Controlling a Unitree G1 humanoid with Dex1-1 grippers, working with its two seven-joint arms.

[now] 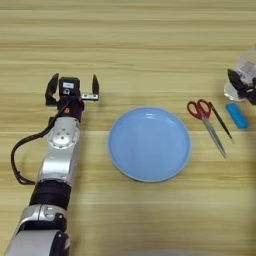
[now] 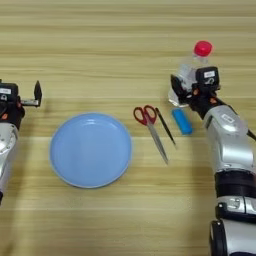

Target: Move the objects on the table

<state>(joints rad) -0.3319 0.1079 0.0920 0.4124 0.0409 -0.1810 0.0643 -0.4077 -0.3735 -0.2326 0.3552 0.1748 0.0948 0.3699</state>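
My right gripper (image 2: 183, 92) is shut on the lower body of the clear bottle (image 2: 189, 70) with the red cap, at the table's right side. The bottle leans a little, and its base is just beyond the far end of the blue block (image 2: 182, 121). The red-handled scissors (image 2: 151, 126) lie flat to the left of the block, blades closed and pointing toward me. My left gripper (image 1: 73, 83) is held open above the wooden table (image 1: 130, 50) at the left, with nothing between its fingers.
A large round light-blue plate (image 1: 149, 143) lies in the middle with nothing on it, between my two arms. A black cable (image 1: 20, 155) loops beside my left forearm.
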